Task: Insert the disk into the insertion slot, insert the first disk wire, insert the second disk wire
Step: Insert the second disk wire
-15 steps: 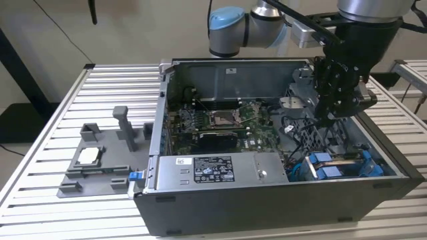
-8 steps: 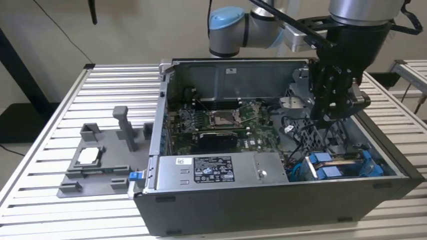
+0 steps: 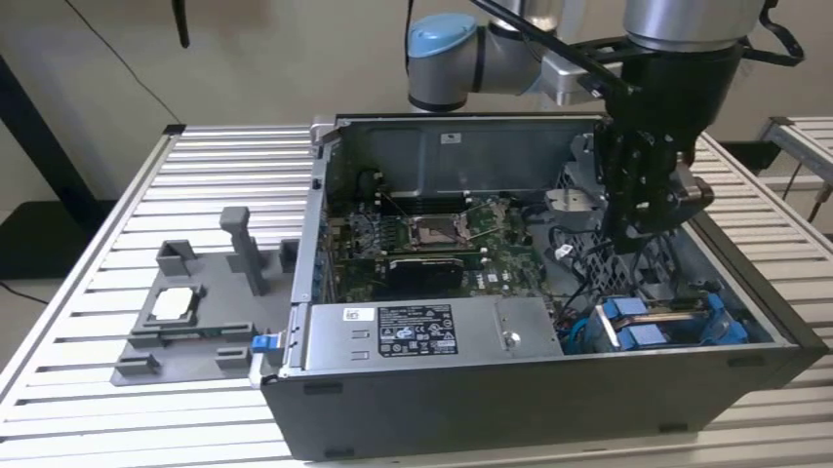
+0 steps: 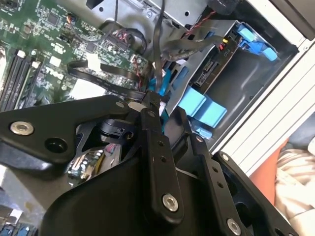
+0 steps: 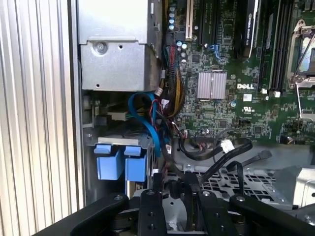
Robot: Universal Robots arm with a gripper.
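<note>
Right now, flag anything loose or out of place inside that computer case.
Nothing looks spilled or broken. One black cable with a white plug lies loose where the motherboard meets the perforated metal panel. Its end is apparently plugged into nothing.

The gripper [image 5: 177, 199] is close over a perforated metal plate [image 5: 236, 179], and black cables [image 5: 216, 150] lie just beside it. Two blue plastic tabs [image 5: 120, 163] sit near the ribbed surface [image 5: 34, 123]. A blue cable [image 5: 147, 115] runs between the tabs and the grey power supply box [image 5: 115, 49]. Beside the box lies the green motherboard [image 5: 231, 105], which carries a small silver heatsink [image 5: 211, 84].
</note>
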